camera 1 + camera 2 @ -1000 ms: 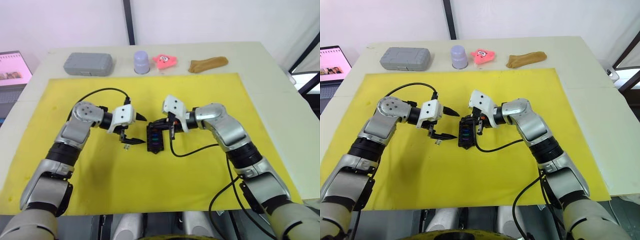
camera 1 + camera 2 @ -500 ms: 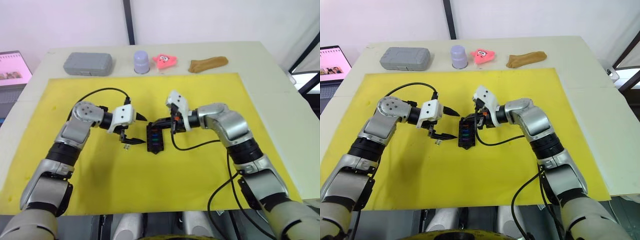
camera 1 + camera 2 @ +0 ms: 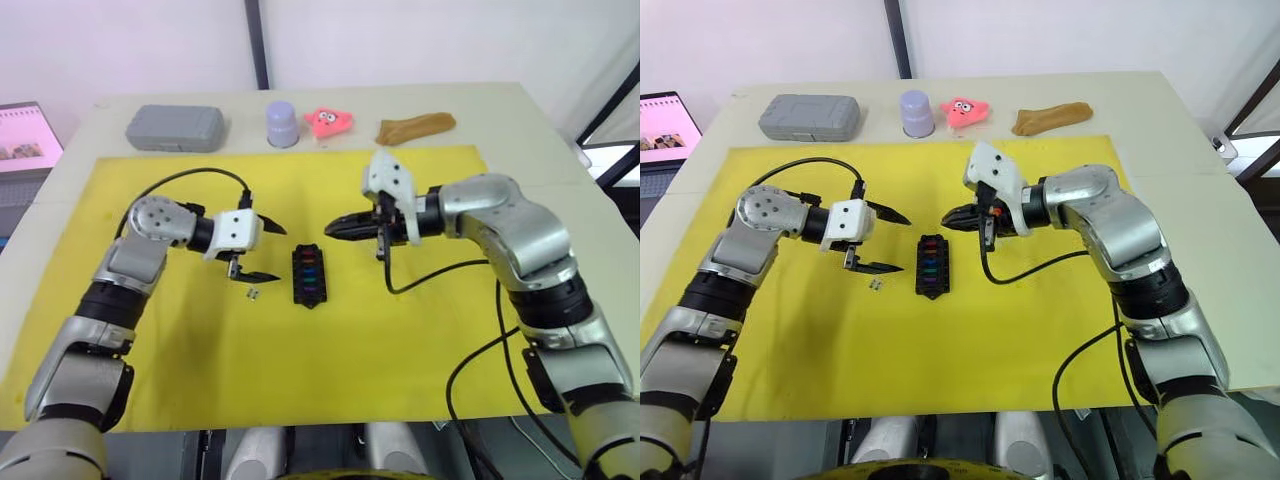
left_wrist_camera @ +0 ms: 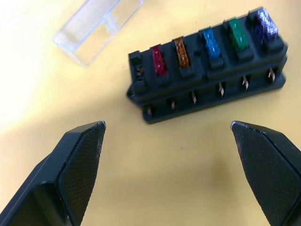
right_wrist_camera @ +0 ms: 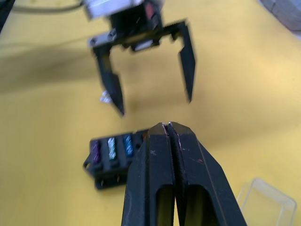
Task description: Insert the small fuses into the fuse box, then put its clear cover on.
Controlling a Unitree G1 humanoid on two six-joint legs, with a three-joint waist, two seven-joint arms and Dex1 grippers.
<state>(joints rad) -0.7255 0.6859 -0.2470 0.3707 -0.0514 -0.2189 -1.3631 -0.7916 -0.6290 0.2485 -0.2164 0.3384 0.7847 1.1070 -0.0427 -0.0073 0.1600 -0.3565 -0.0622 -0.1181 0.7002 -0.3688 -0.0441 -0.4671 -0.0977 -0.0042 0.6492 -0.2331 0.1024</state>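
The fuse box (image 3: 308,277), a small black plastic block with coloured fuses in it, sits on the yellow mat (image 3: 400,340) between both grippers. The clear plastic cover (image 4: 98,26) beside it looks light, stiff and slippery; hold its long sides. Left gripper (image 3: 262,251) jaws apart; right gripper (image 3: 336,228) jaws together, empty.

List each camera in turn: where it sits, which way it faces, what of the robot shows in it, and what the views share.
Left eye view: on the head, looking forward and down at the yellow mat; both arms show, left gripper open, right gripper shut.
Right eye view: the stereo twin, same scene.
Left wrist view: along its two spread fingers at the fuse box and the clear cover.
Right wrist view: along its closed fingers toward the left gripper.
Shared: all four show the fuse box; both wrist views show the clear cover.
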